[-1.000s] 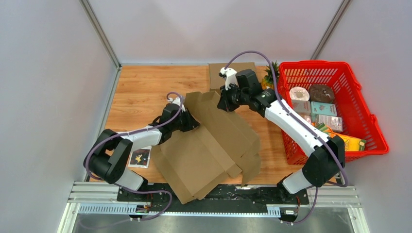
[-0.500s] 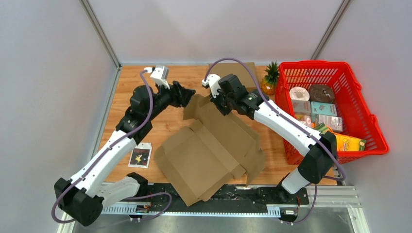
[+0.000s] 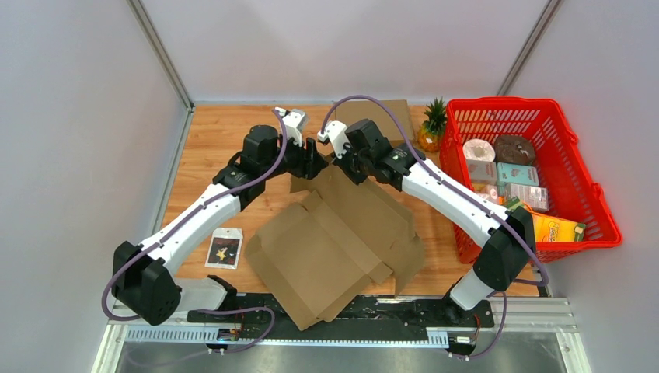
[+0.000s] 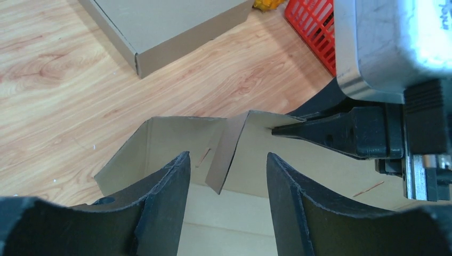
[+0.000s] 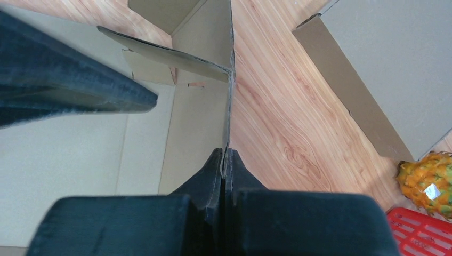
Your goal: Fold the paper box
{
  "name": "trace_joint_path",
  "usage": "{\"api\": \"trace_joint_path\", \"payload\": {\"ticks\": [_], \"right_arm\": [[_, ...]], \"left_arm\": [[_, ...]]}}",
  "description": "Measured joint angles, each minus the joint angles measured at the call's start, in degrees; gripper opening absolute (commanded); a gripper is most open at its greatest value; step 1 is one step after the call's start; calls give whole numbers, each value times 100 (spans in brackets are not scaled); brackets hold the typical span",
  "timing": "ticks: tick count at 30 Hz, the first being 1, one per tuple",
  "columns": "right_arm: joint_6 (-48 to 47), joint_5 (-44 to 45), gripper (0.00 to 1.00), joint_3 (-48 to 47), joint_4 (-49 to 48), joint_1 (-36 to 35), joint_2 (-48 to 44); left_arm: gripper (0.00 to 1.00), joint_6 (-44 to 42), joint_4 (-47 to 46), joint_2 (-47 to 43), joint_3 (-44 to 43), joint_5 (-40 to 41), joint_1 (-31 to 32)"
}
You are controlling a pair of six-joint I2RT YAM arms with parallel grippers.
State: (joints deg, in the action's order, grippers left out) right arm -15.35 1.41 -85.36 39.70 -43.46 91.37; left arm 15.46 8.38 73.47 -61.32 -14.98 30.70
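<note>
Two grippers meet at the far edge of the paper box (image 3: 334, 233), a flat brown cardboard blank spread across the middle of the wooden table (image 3: 225, 140), its near corner overhanging the table's near edge. The right gripper (image 5: 224, 156) is pinched tight on the top edge of a raised far wall panel. The left gripper (image 4: 226, 165) stands with fingers apart, straddling a small corner flap (image 4: 226, 149) without touching it. The sheet looks light and thin, stiff across its panels but ready to bend at the scored creases. It would likely buckle if grabbed mid-panel, so edges and flaps close to a crease seem the best holds. Matte and unprinted, the board shows several creased panels, side tabs and small slits, most lying flat, only the far corner lifted.
</note>
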Motion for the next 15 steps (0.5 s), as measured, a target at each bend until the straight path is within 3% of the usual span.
{"api": "trace_joint_path", "payload": {"ticks": [5, 6, 8, 11, 13, 15], "right_arm": [[-20, -140, 0, -2, -20, -2, -2], [-17, -162, 0, -9, -13, -2, -2], [-15, -195, 8, -11, -48, -2, -9], [33, -109, 34, 44, -146, 7, -17], [227, 122, 63, 68, -98, -2, -74], [608, 330, 81, 22, 63, -13, -151]], "left_arm": [[33, -118, -50, 46, 0, -11, 2], [18, -140, -50, 72, -2, 4, 4], [8, -214, -48, 142, -2, 57, 22], [1, -413, -111, 192, 4, 116, 116], [0, -527, -227, 190, 92, 306, 192], [0, -542, -424, 136, 330, 551, 188]]}}
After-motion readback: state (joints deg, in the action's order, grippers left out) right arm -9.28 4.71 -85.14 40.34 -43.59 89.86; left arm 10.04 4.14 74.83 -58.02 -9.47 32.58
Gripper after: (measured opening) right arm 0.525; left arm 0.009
